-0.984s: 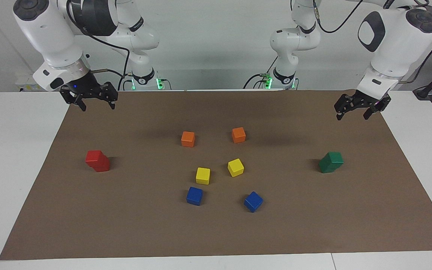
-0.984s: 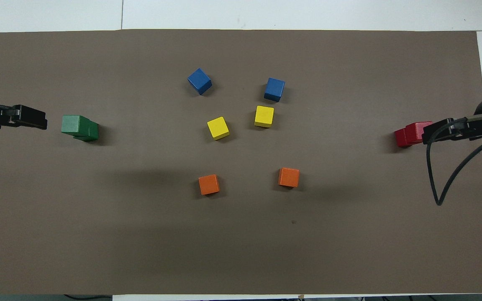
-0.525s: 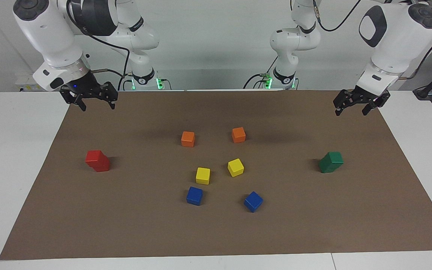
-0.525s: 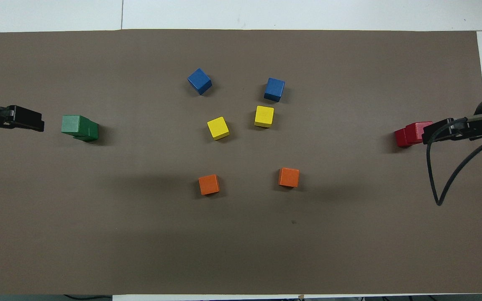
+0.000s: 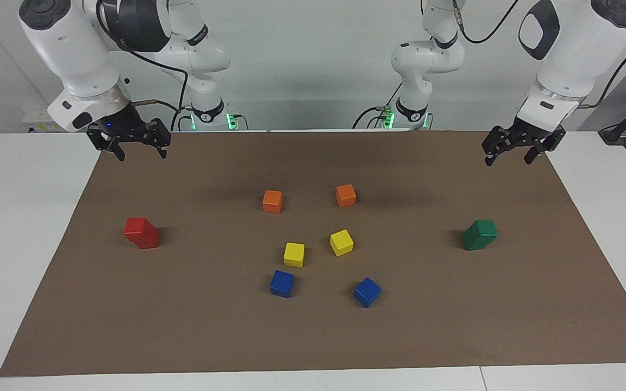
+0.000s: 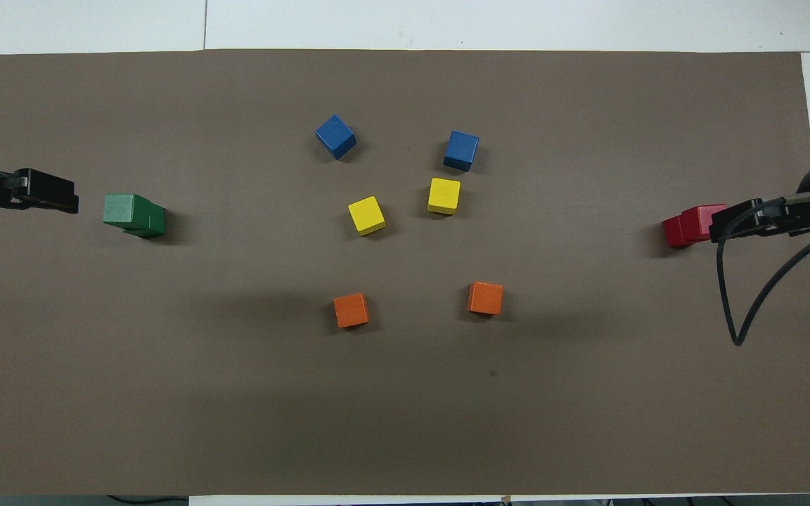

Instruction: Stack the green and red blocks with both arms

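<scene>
Standing on the brown mat point(image 5: 313, 336), the two green blocks point(image 5: 479, 234) make a stack at the left arm's end, and the two red blocks point(image 5: 141, 232) make a stack at the right arm's end. The left gripper point(image 5: 508, 153) hangs open and empty above the mat's edge. The right gripper point(image 5: 140, 152) is open and empty too, raised above its corner.

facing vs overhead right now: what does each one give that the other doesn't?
Facing only: both arm bases, and the right gripper and left gripper, open, raised clear of the mat and holding nothing. It also shows the red stack and green stack as two cubes high.

Overhead only: the right gripper overlaps the red stack, a height effect.

Both: two orange, yellow and blue cubes mid-mat.
</scene>
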Controlling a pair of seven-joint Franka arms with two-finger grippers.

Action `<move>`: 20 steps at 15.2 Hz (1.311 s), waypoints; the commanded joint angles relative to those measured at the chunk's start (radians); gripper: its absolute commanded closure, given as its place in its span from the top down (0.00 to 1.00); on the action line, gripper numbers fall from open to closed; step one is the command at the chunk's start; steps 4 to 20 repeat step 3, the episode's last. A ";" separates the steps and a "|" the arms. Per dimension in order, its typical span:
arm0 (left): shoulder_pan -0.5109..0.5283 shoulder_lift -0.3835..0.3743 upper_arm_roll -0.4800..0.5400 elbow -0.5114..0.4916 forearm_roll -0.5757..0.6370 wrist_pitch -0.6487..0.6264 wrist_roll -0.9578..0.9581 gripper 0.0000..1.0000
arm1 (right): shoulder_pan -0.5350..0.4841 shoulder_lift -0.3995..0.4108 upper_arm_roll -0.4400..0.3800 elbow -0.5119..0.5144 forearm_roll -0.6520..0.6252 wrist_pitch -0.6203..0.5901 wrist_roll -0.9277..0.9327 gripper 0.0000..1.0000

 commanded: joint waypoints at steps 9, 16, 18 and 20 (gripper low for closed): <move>-0.017 0.001 0.016 0.006 -0.012 0.012 -0.006 1.00 | -0.009 -0.018 0.003 -0.016 0.015 0.020 0.014 1.00; -0.017 0.001 0.016 0.006 -0.012 0.012 -0.006 1.00 | -0.009 -0.018 0.003 -0.016 0.015 0.020 0.014 1.00; -0.017 0.001 0.016 0.006 -0.012 0.012 -0.006 1.00 | -0.009 -0.018 0.003 -0.016 0.015 0.020 0.014 1.00; -0.017 0.001 0.016 0.006 -0.012 0.012 -0.006 1.00 | -0.009 -0.018 0.003 -0.016 0.015 0.020 0.014 1.00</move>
